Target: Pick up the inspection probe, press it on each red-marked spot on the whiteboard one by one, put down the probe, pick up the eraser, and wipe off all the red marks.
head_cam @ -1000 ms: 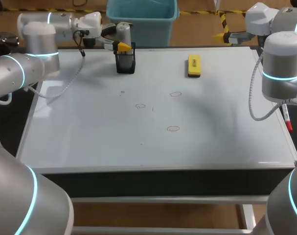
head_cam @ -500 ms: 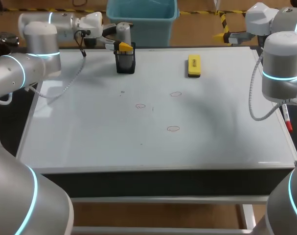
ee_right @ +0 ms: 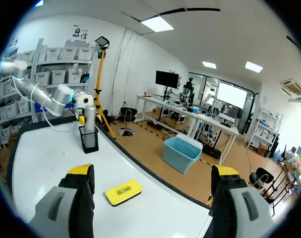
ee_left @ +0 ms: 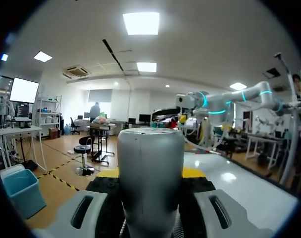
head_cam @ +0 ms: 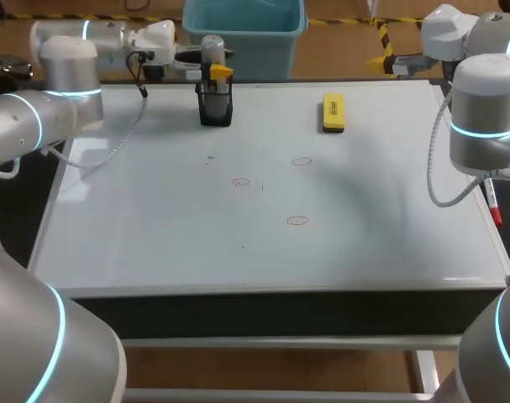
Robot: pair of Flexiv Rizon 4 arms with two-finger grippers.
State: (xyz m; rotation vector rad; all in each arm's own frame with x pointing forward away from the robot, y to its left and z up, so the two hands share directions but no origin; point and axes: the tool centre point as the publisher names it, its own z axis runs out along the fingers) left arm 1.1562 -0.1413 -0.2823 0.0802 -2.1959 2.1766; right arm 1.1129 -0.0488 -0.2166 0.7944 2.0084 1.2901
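the inspection probe point(head_cam: 211, 49) stands upright in the black holder point(head_cam: 215, 109) at the far left of the whiteboard point(head_cam: 154, 243), so a straight lift should free it. the left gripper point(head_cam: 216, 74) sits level around its upper part, coming in from the left. whether it grips i cannot tell. the right gripper point(ee_right: 152, 173) is spread wide and empty, far right. the left wrist view shows the probe filling the gap. only the head view shows the red marks point(head_cam: 297, 221), nearer and toward the middle.
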